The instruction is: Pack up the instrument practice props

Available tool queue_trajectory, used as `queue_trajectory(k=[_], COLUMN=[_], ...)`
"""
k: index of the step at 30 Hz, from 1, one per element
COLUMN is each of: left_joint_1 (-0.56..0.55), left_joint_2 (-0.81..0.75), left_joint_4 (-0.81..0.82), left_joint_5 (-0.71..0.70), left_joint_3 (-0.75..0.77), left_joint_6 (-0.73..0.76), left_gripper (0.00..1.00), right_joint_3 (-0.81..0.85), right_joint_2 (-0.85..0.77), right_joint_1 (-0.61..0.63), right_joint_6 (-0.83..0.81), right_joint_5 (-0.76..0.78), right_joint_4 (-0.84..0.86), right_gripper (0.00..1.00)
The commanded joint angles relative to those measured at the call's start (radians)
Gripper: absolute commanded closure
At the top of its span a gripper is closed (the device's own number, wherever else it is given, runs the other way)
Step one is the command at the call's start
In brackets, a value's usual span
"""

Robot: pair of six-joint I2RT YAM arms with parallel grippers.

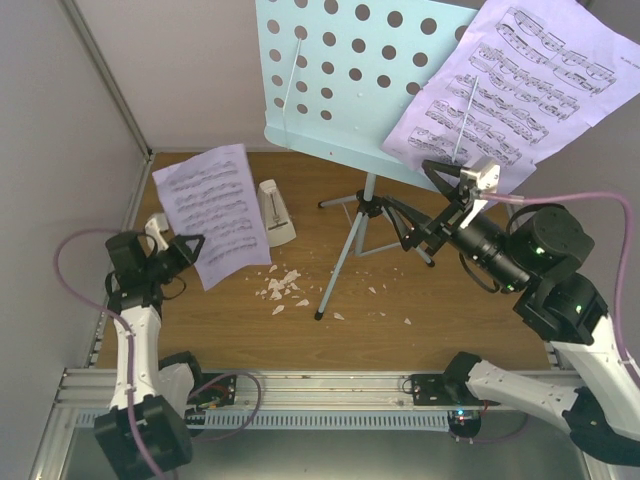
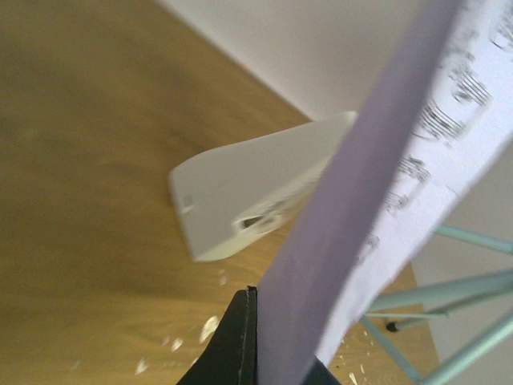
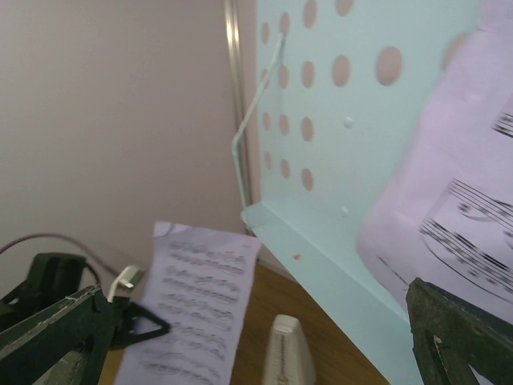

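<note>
The pale blue music stand (image 1: 340, 80) stands mid-table on tripod legs (image 1: 345, 250). One sheet-music page (image 1: 520, 80) leans on its right side. My right gripper (image 1: 458, 172) is open just at that page's lower edge; in the right wrist view the page (image 3: 457, 200) lies beside my right finger (image 3: 457, 337). My left gripper (image 1: 190, 245) is shut on a second page (image 1: 210, 210), held upright at the left; it also shows in the left wrist view (image 2: 377, 200). The white metronome (image 1: 275, 212) stands on the table beside it.
Small white scraps (image 1: 280, 290) lie on the wooden table in front of the stand legs. Grey walls close in the left and back. A metal rail (image 1: 330, 385) runs along the near edge.
</note>
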Motion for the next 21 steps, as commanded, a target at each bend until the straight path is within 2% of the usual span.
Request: queue_trajectory(k=[1, 6, 11, 17, 21], left_joint_1=[0.115, 0.136, 0.137, 0.137, 0.137], left_joint_2=[-0.038, 0.016, 0.092, 0.324, 0.456], left_joint_4=[0.016, 0.084, 0.135, 0.252, 0.311], left_joint_5=[0.086, 0.012, -0.086, -0.111, -0.101], left_joint_3=[-0.108, -0.188, -0.213, -0.179, -0.145], left_joint_6=[-0.066, -0.112, -0.095, -0.033, -0.014], left_gripper=[1.0, 1.0, 1.0, 1.0, 1.0], right_joint_3=[-0.057, -0.134, -0.258, -0.378, -0.443], right_joint_2=[-0.065, -0.12, -0.202, -0.25, -0.257], right_joint_1=[0.006, 0.006, 0.006, 0.006, 0.006], right_joint_6=[-0.043, -0.082, -0.121, -0.092, -0.027], right_joint_5=[0.13, 0.218, 0.356, 0.436, 0.42], right_joint_4=[0.013, 0.046, 0.089, 0.111, 0.103], right_gripper=[0.0, 0.01, 0.0, 0.0, 0.0])
